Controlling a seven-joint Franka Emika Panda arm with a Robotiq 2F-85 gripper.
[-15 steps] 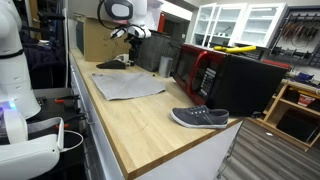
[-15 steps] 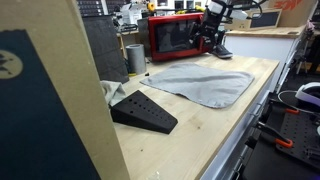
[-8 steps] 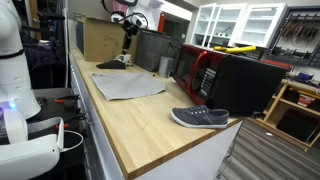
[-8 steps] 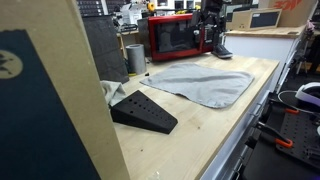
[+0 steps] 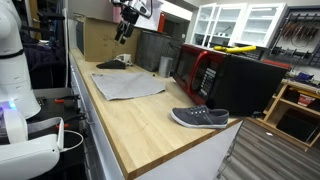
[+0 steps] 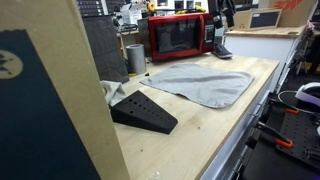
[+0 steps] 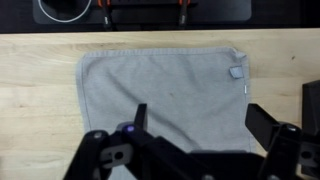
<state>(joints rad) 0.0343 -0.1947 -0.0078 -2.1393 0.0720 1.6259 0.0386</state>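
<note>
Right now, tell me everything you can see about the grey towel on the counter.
The towel is grey, soft-looking cloth, roughly rectangular, spread flat in a single layer on the light wooden counter. Its edges look hemmed, and a small tag sits at one corner. Nothing lies on it. The open gripper hangs above it without touching.

Bright, even room light falls on the pale wooden counter (image 5: 130,120) in both exterior views, casting only soft shadows, the white cabinets (image 5: 240,25) at 1 o'clock look washed out, and the wrist view is soft, its gripper (image 7: 200,120) at 6 o'clock dark and blurred.
</note>
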